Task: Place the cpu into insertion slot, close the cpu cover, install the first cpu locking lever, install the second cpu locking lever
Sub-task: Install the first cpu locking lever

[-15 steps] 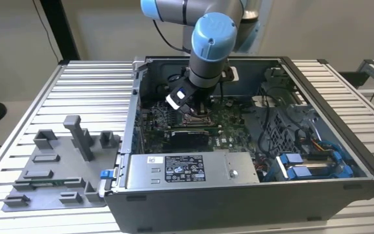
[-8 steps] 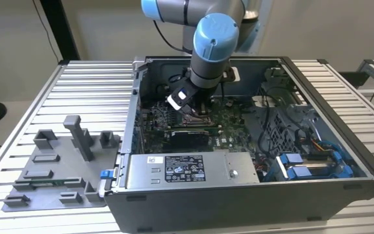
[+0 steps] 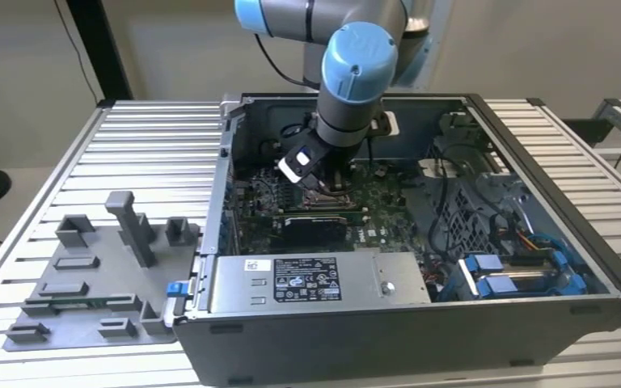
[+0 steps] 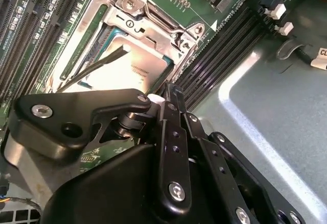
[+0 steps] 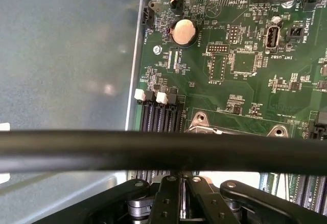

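The cpu (image 4: 125,70) lies in the insertion slot (image 3: 313,217) on the green board, its silvery top showing through the cut-out of the cpu cover (image 4: 148,17), which is folded down over it. A thin dark lever rod (image 4: 92,70) slants across the chip. My gripper (image 4: 166,88) hangs just beside the socket's corner with its fingers pressed together and nothing between them. In the exterior view the gripper (image 3: 313,183) reaches down into the open computer case, right above the socket.
Long black memory slots (image 4: 219,45) run beside the socket. A black cable (image 5: 163,150) crosses the first wrist view. The case holds a power supply (image 3: 310,279) in front and blue drive bays (image 3: 516,275). A grey fixture tray (image 3: 95,275) lies at the exterior view's left.
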Tool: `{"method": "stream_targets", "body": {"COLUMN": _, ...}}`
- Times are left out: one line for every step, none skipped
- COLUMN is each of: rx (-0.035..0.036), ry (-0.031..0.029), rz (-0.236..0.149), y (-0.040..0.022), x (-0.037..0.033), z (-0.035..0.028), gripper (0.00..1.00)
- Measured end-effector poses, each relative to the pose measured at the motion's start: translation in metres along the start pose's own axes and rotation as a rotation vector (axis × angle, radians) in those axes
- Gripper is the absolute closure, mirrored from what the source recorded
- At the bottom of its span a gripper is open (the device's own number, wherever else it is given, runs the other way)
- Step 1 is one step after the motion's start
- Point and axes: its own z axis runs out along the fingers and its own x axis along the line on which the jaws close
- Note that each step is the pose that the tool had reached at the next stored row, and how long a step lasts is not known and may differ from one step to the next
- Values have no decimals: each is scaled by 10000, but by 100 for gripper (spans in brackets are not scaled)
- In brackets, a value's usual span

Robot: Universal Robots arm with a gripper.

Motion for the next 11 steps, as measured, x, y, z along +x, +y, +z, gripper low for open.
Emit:
{"method": "stream_targets", "body": {"rx": -1, "ry": 3, "rz": 0, "y": 2, "x": 12, "z": -24, "gripper": 100}}
{"method": "stream_targets", "body": {"rx": -1, "ry": 6, "rz": 0, "y": 3, "x": 26, "z": -53, "gripper": 100}}
{"method": "stream_targets", "body": {"rx": 0, "ry": 4, "rz": -1, "y": 5, "x": 42, "z": -87, "gripper": 100}}
{"method": "stream_targets", "body": {"rx": -1, "ry": 5, "rz": -1, "y": 6, "x": 59, "z": -123, "gripper": 100}}
{"method": "stream_targets", "body": {"rx": -1, "ry": 6, "rz": -1, "y": 3, "x": 71, "z": -147, "gripper": 100}}
{"method": "stream_targets", "body": {"rx": 0, "ry": 4, "rz": -1, "y": -2, "x": 77, "z": -160, "gripper": 100}}
{"method": "stream_targets", "body": {"rx": 0, "ry": 5, "rz": -1, "y": -29, "x": 91, "z": -185, "gripper": 100}}
{"method": "stream_targets", "body": {"rx": 0, "ry": 4, "rz": -1, "y": -40, "x": 97, "z": -195, "gripper": 100}}
{"method": "stream_targets", "body": {"rx": 0, "ry": 4, "rz": 0, "y": -53, "x": 103, "z": -205, "gripper": 100}}
{"method": "stream_targets", "body": {"rx": 0, "ry": 5, "rz": -1, "y": -70, "x": 108, "z": -213, "gripper": 100}}
{"method": "stream_targets", "body": {"rx": -1, "ry": 5, "rz": -1, "y": -91, "x": 113, "z": -218, "gripper": 100}}
